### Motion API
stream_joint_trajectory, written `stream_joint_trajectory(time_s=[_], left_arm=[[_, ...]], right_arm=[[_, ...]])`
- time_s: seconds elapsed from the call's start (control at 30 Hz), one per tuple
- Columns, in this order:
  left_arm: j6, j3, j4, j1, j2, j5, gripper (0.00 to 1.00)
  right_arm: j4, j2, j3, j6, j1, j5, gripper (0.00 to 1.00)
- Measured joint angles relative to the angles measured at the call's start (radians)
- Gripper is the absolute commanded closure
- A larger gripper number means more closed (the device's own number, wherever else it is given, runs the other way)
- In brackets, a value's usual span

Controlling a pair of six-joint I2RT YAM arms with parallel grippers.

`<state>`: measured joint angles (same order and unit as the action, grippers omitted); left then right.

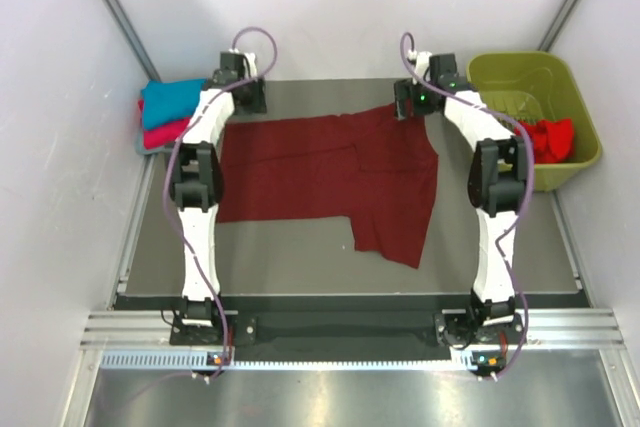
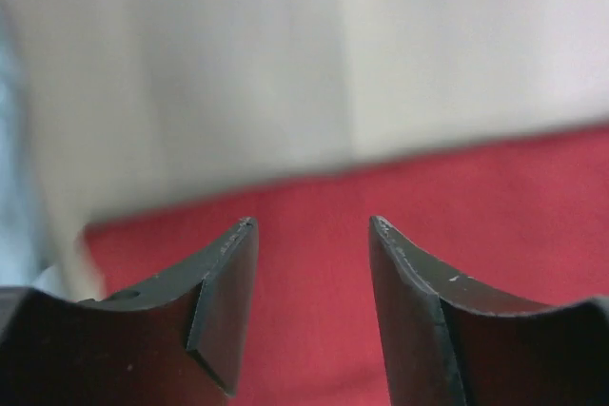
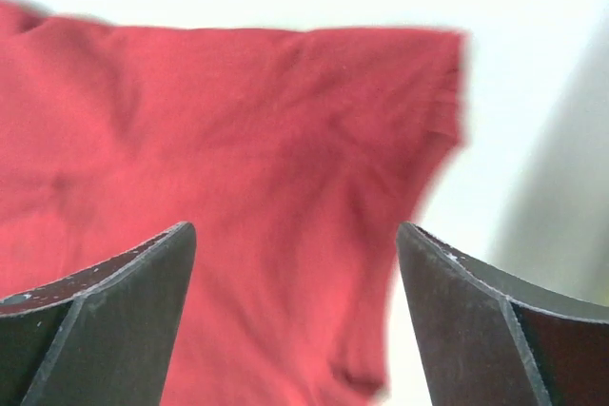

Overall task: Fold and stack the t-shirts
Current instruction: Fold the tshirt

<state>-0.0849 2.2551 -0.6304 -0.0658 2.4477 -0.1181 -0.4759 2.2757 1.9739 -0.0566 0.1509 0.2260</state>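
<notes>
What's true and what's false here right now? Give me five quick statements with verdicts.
1. The maroon t-shirt lies on the table. True.
2. The olive-green basket is empty. False: a bright red t-shirt lies in it.
3. The teal t-shirt tops the pile at the far left. True.
4. The right gripper is shut on cloth. False: its jaws stand open with nothing between them.
5. The left gripper hangs over the basket. False: it is at the maroon t-shirt's far left edge, jaws open.
</notes>
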Motion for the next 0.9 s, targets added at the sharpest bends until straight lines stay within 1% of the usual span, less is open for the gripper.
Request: stream_joint_trajectory(time_s=[0.07, 0.13, 0.17, 0.2, 0.3, 0.37, 0.43, 0.47, 0.57, 0.73, 0.9], left_arm=[[-0.006, -0.118, 0.025, 0.002, -0.134, 0.0, 0.44], [-0.015, -0.241, 0.036, 0.007, -0.286, 0.0, 0.45], [-0.022, -0.305, 0.045, 0.011, -0.374, -0.001, 0.46], [-0.029, -0.357, 0.044, 0.014, -0.452, -0.003, 0.47], [-0.057, -0.501, 0.056, 0.025, -0.631, -0.019, 0.48], [-0.071, -0.575, 0.057, 0.032, -0.69, -0.021, 0.48], [-0.083, -0.659, 0.056, 0.037, -0.728, -0.019, 0.48], [-0.09, -0.702, 0.051, 0.04, -0.734, -0.018, 0.48], [-0.101, -0.769, 0.034, 0.045, -0.725, -0.014, 0.48], [-0.104, -0.777, 0.031, 0.048, -0.723, -0.014, 0.48], [-0.104, -0.772, 0.032, 0.052, -0.723, -0.011, 0.48]], right_arm=[[0.014, -0.115, -0.087, -0.074, 0.003, -0.014, 0.13], [0.011, -0.275, -0.21, -0.167, 0.013, -0.014, 0.14], [0.003, -0.349, -0.257, -0.212, 0.02, -0.011, 0.15], [0.003, -0.413, -0.304, -0.259, 0.029, -0.008, 0.19], [-0.035, -0.61, -0.493, -0.436, 0.068, 0.018, 0.21], [-0.09, -0.7, -0.618, -0.546, 0.104, 0.033, 0.22], [-0.185, -0.756, -0.737, -0.644, 0.152, 0.045, 0.23], [-0.233, -0.766, -0.777, -0.682, 0.174, 0.05, 0.24], [-0.375, -0.771, -0.869, -0.775, 0.255, 0.064, 0.25], [-0.504, -0.806, -0.921, -0.84, 0.326, 0.087, 0.28], [-0.544, -0.851, -0.982, -0.857, 0.402, 0.09, 0.29]])
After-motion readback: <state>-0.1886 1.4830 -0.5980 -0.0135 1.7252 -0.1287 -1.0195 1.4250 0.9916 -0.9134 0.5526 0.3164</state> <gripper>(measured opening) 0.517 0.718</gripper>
